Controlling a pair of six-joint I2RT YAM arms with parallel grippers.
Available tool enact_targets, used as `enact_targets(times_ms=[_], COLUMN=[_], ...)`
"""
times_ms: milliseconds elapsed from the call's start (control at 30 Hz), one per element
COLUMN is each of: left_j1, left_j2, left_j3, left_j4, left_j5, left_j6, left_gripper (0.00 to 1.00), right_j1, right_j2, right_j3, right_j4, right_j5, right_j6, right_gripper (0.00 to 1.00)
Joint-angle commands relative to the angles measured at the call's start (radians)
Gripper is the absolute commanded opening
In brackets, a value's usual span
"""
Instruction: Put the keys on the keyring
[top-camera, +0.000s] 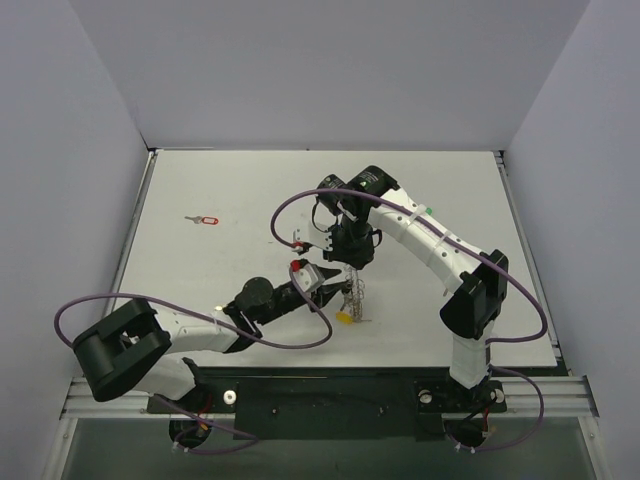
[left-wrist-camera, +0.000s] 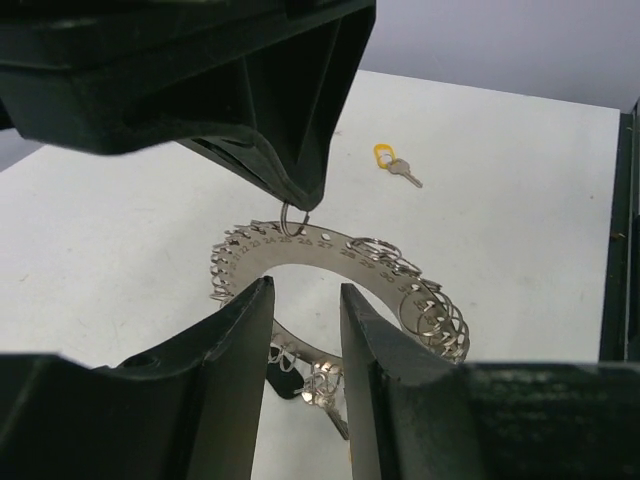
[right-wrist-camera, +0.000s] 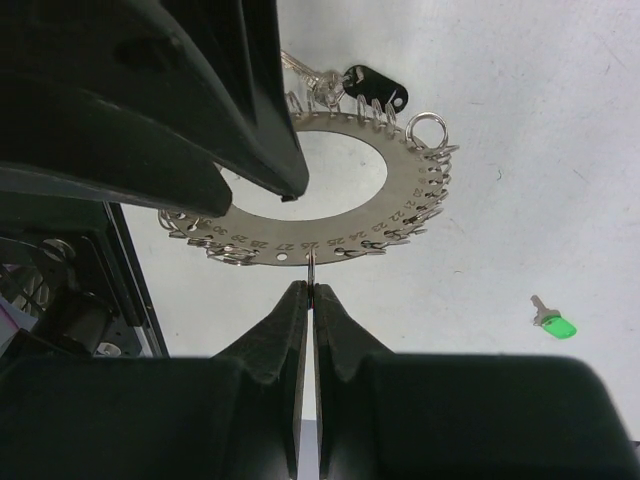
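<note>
From my station, the white table (top-camera: 200, 275) fills the overhead view. The left arm (top-camera: 190, 330) reaches in from the near left, and the right arm (top-camera: 430, 240) curls round from the near right. They meet at the middle of the table.

The keyring (right-wrist-camera: 400, 190) is there between the two grippers: a flat silver hoop with numbers stamped on its band and small split rings crowding its rim. I can't tell whether its lower edge touches the table.

The right gripper (right-wrist-camera: 306, 288) has its fingers pressed together, pinching one wire loop (left-wrist-camera: 295, 218) on the hoop's rim. The left gripper (left-wrist-camera: 305, 290) has its fingers spread, with part of the hoop showing in the gap. I can't tell whether either finger touches it.

A dark grey key (right-wrist-camera: 372, 86) hangs from a split ring at the rim, on the side opposite the pinched loop. The yellow key (left-wrist-camera: 384, 156) hangs from the near side of the hoop's rim. The green key (right-wrist-camera: 555, 326) lies loose, apart from the hoop. The red key (top-camera: 207, 220) lies far left, well apart from everything.
</note>
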Motion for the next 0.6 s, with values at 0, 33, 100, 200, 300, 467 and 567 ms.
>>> enact_targets(times_ms=[0, 33, 100, 200, 300, 467, 567], left_j1=[-0.006, -0.006, -0.004, -0.004, -0.004, -0.004, -0.004], left_j2=[0.032, 0.038, 0.054, 0.081, 0.106, 0.127, 0.130], left_j3=[0.064, 0.070, 0.080, 0.097, 0.108, 0.117, 0.120], left_j4=[0.147, 0.156, 0.164, 0.169, 0.181, 0.178, 0.166], left_j5=[-0.042, -0.043, -0.042, -0.031, -0.025, -0.006, 0.004], left_j6=[0.037, 0.034, 0.033, 0.028, 0.025, 0.023, 0.025], left_gripper=[0.42, 0.41, 0.41, 0.39, 0.39, 0.38, 0.36], right_j1=[0.001, 0.001, 0.001, -0.003, -0.004, -0.006, -0.009], right_j2=[-0.009, -0.009, -0.011, -0.012, -0.014, -0.018, -0.021], right_j3=[0.033, 0.033, 0.031, 0.028, 0.026, 0.026, 0.025], right_j4=[-0.282, -0.282, -0.283, -0.282, -0.282, -0.282, -0.283], right_j5=[-0.008, -0.010, -0.021, -0.031, -0.037, -0.050, -0.053], right_j6=[0.002, 0.001, -0.002, -0.007, -0.009, -0.012, -0.015], right_gripper=[0.00, 0.00, 0.00, 0.00, 0.00, 0.00, 0.00])
